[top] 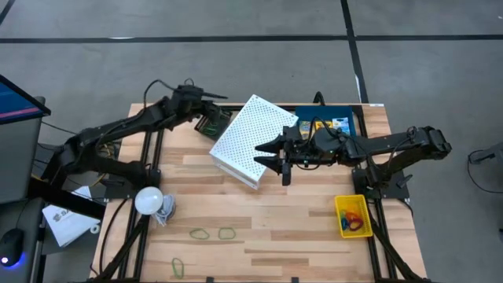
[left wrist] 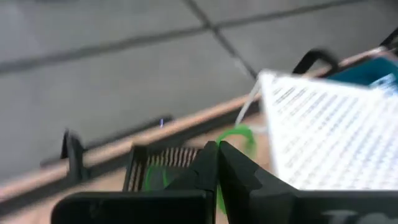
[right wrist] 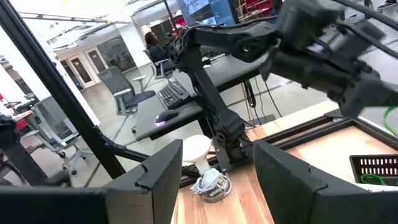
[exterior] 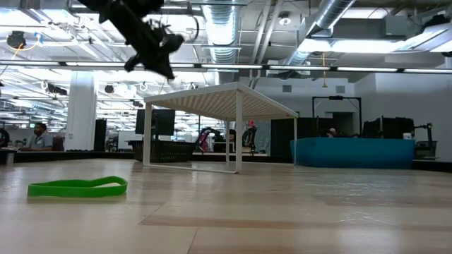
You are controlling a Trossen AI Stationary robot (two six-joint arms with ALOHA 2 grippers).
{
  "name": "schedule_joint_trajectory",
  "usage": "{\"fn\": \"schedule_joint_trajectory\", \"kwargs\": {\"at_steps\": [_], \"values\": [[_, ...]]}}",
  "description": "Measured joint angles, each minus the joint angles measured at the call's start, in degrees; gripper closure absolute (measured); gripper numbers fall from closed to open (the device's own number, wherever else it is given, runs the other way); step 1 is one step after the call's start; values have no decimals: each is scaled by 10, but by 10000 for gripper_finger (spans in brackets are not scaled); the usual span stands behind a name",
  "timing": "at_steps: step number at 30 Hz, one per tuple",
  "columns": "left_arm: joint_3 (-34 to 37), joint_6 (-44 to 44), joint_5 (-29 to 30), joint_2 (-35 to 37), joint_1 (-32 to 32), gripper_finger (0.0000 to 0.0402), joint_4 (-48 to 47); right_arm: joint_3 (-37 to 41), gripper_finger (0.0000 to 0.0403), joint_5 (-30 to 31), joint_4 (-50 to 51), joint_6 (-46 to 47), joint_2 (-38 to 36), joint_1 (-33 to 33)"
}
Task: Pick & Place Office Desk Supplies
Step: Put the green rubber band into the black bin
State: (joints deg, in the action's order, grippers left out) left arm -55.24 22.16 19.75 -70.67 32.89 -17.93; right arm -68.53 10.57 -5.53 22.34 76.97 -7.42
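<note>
The left gripper [top: 206, 101] hangs over the far left part of the wooden table [top: 299, 212], high above the black mesh tray [top: 213, 123]. Its fingers [left wrist: 214, 163] are pressed together, and in the left wrist view a green rubber band [left wrist: 239, 135] hangs by their tips above that tray, which already has something green in it; whether the band is actually pinched I cannot tell.

The right gripper [top: 269, 154] is above the middle of the table, over the right side of the white perforated stand [top: 253, 140]. Its fingers [right wrist: 163, 169] stand partly open with nothing between them.

The blue tray [top: 332, 124] sits at the far right, behind the right arm, with yellow-green packs inside. The yellow tray [top: 353, 215] is near the right edge and holds small orange and blue things. Two green bands [top: 200, 233] lie side by side on the near part of the table, and another green band [top: 178, 266] lies by the near edge, to their left. A white bulb [top: 149, 200] rests at the left edge.
</note>
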Motion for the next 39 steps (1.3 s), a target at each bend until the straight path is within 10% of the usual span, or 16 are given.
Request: {"fn": "schedule_joint_trajectory", "kwargs": {"at_steps": [22,39], "values": [[0,99,-66,-188,91,390,-41,0,210,0,8,32,0,11],[0,97,-67,-188,93,230,-41,0,210,0,8,38,0,11]]}}
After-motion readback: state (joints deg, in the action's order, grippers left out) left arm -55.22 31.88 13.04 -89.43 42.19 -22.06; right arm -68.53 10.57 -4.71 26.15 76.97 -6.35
